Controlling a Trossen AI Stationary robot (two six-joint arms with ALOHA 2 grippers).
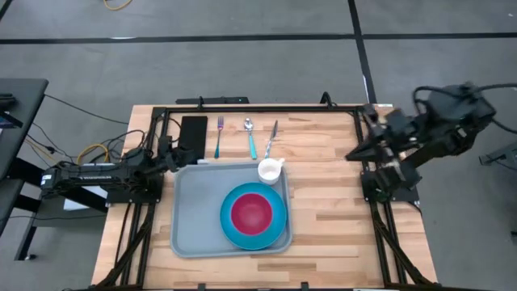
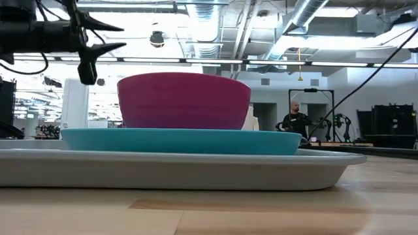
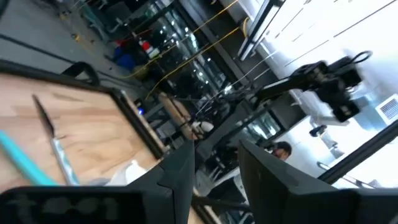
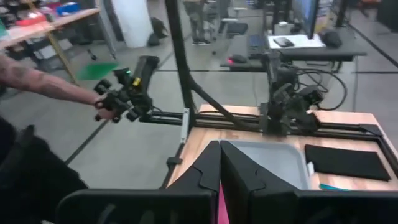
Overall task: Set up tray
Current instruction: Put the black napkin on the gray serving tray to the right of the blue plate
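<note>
The tray [image 1: 187,218], already holding plate [image 1: 279,228], bowl [image 1: 252,212] and cup [image 1: 271,170], sits mid-tabletop toward the left edge, where the open left gripper [image 1: 170,156] hovering at its corner could knock it askew, while the right gripper [image 4: 220,163], jaws closed, moves above the tabletop's right side.

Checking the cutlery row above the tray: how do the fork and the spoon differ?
The fork has a purple-blue handle and tines; the spoon has a teal handle and a rounded bowl. The fork lies straight beside the black napkin; the spoon is slightly tilted, nearer the knife. Both lie on the table, outside the tray.
</note>
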